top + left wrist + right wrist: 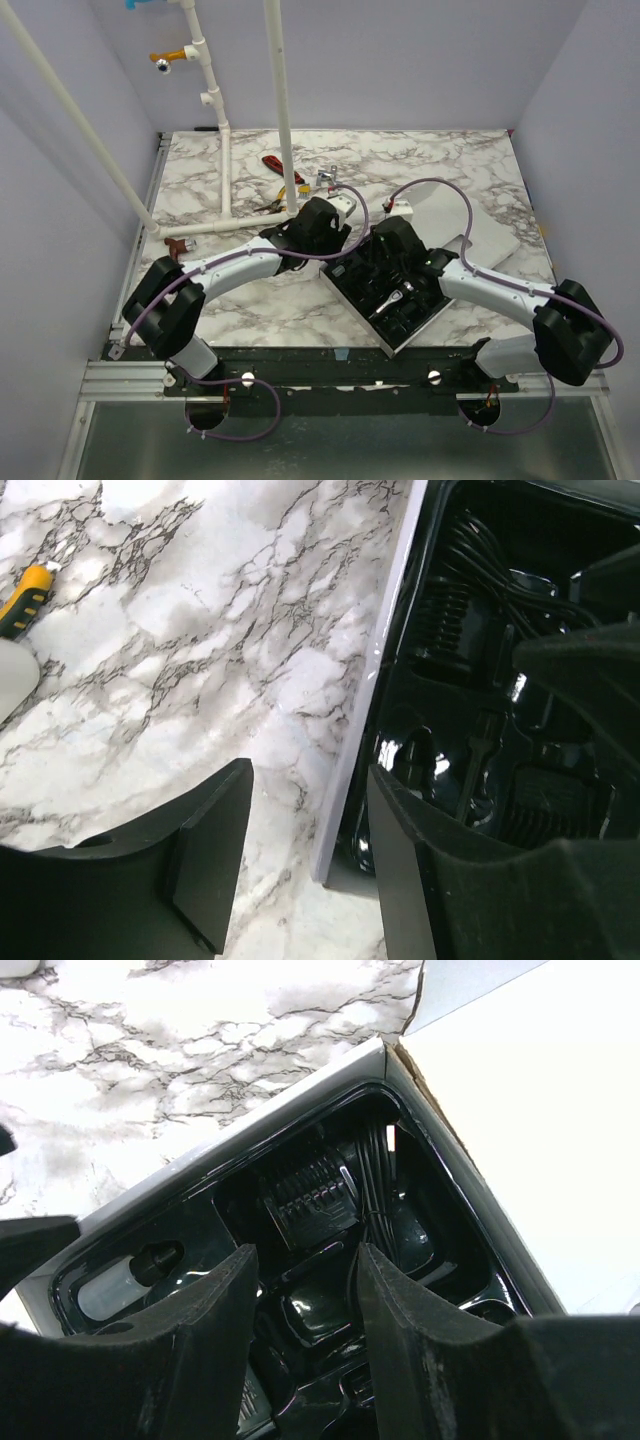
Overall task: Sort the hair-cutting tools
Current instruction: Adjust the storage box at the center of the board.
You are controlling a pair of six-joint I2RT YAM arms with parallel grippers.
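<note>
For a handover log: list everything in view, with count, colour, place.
tray: one, black, white rim, table centre
clipper: one, black, silver blade, in tray
guard combs: at least two, black, in tray
cable: one, black, in tray
bottle: one, clear, black cap, tray corner
box lid: one, white, right of tray
red-handled implement: one, far table
yellow-handled implement: one, beside the red one
T-shaped piece: one, reddish-brown, left table edge
pipe frame: one, white, far left
left tool: one, black, open, at tray rim
right tool: one, black, open, over tray
</note>
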